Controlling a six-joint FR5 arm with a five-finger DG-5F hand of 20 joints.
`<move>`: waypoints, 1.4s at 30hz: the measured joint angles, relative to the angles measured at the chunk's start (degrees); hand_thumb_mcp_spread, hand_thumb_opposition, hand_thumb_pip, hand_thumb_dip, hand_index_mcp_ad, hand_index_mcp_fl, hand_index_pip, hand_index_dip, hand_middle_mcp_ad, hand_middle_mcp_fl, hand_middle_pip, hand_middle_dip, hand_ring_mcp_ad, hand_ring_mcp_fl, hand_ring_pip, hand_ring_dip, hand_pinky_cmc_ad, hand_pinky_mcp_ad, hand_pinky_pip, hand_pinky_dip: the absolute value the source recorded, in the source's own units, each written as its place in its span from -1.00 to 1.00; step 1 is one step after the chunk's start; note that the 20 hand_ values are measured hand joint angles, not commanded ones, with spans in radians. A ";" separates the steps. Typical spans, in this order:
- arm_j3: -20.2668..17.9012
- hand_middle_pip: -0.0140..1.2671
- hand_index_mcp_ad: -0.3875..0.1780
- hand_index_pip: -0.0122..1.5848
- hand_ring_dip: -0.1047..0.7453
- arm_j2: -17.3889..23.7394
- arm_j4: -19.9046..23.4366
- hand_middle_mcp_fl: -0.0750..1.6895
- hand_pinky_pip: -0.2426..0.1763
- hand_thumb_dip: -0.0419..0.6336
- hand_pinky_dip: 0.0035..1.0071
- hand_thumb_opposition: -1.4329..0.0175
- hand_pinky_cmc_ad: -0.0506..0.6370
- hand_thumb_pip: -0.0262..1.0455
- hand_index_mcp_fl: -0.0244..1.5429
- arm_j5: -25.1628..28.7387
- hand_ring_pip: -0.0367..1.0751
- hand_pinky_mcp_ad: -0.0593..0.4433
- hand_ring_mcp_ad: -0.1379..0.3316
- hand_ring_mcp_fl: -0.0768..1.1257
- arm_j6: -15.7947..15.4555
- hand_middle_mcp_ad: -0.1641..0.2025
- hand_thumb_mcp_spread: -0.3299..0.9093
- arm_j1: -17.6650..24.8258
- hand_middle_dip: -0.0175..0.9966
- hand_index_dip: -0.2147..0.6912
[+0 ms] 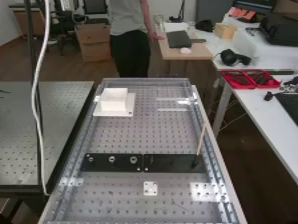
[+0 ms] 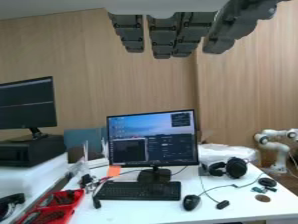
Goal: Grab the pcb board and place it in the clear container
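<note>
The hand [image 2: 176,34] points level with its fingers straight and relaxed, some close side by side, others parted by gaps.

On the near half of the perforated table [image 1: 123,135], roughly midway between left and right, a small white square plate [image 1: 150,188] with dark spots lies flat; I cannot tell for certain whether it is the pcb board. Just beyond it, 2 black plates lie end to end across the table. The left black plate [image 1: 100,162] carries 3 round metal pieces [image 1: 112,159]; by the right end of the right black plate [image 1: 166,163] a thin tan stick [image 1: 201,140] stands tilted, its upper end leaning slightly right.

At the far left of the table, a white block [image 1: 114,95] sits on a flat white base [image 1: 128,111]. At the far right are shiny, clear edges [image 1: 173,109]; whether they belong to the clear container, I cannot tell.

Left of the table stands a second perforated table [image 1: 46,135]. Along the right runs a white desk [image 1: 256,112] with red trays [image 1: 238,80] on it. In the wrist view, a monitor [image 2: 153,142] stands behind a black keyboard [image 2: 138,190], with a mouse [image 2: 191,202] just beside the keyboard and headphones [image 2: 235,167] near the monitor. A white robot arm [image 2: 276,145] stands farther back.
</note>
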 joint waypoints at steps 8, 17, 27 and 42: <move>-0.09 -0.88 0.54 -0.95 -0.72 0.15 0.38 -0.91 0.10 -0.88 -0.77 0.64 -0.62 -0.62 -0.94 0.21 -0.89 -0.49 -0.35 -0.86 0.00 0.25 -0.29 0.06 -0.92 -0.39; 0.06 -0.79 0.75 -0.90 -0.72 0.16 0.25 -0.91 -0.28 -0.88 -0.34 0.08 0.02 -0.59 -0.94 0.39 -0.81 0.08 0.23 -0.84 0.13 0.50 -0.27 0.08 -0.89 -0.18; -0.90 -0.75 0.85 -0.88 -0.72 0.09 0.99 -0.91 -0.35 -0.88 -0.25 -0.01 0.10 -0.57 -0.92 0.43 -0.77 0.23 0.46 -0.82 0.67 0.66 -0.28 0.03 -0.87 -0.14; -10.11 -0.74 0.88 -0.88 -0.72 -0.71 9.92 -0.90 -0.43 -0.88 -0.18 -0.04 0.16 -0.45 -0.92 4.66 -0.77 0.27 0.45 -0.82 1.61 0.74 -0.27 0.31 -0.85 -0.09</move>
